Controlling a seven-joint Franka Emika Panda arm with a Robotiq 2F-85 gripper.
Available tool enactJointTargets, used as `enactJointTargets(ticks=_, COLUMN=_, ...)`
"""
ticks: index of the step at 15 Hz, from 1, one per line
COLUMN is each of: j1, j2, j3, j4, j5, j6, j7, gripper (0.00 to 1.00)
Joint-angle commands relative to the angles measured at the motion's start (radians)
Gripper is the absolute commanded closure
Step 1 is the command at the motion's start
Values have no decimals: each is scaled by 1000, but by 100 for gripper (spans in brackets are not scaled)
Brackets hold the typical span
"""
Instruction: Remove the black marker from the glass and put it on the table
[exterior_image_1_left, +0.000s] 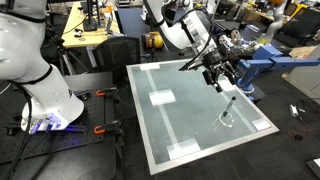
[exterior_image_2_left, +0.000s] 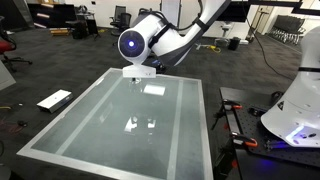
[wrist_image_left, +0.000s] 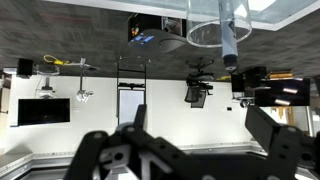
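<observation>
A clear glass (exterior_image_1_left: 228, 113) stands on the pale table (exterior_image_1_left: 170, 135) near its right edge, with the black marker (exterior_image_1_left: 230, 102) upright inside it. In the wrist view, which is upside down, the glass (wrist_image_left: 215, 28) and the marker (wrist_image_left: 232, 45) hang from the top right. My gripper (exterior_image_1_left: 218, 76) hovers above the table, a little behind the glass and apart from it. Its fingers (wrist_image_left: 200, 135) are spread open and hold nothing. In an exterior view the gripper (exterior_image_2_left: 140, 72) is over the table's far edge (exterior_image_2_left: 150, 75); the glass shows there only as faint glints.
A white robot base (exterior_image_1_left: 40, 75) stands beside the table, also in an exterior view (exterior_image_2_left: 298, 100). A blue frame (exterior_image_1_left: 265, 58) sits just past the table's far corner. Desks, chairs and equipment fill the room behind. White patches (exterior_image_1_left: 160, 98) lie on the tabletop.
</observation>
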Motion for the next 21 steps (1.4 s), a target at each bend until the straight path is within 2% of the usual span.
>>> enactJointTargets(ticks=1, j1=5, j2=66, j3=5, j4=68, j5=-1, j6=-78, j7=22, gripper=0)
enactJointTargets(ticks=21, j1=-2, j2=249, j3=-1, j4=267, j5=11, j6=-131, j7=-12, gripper=0)
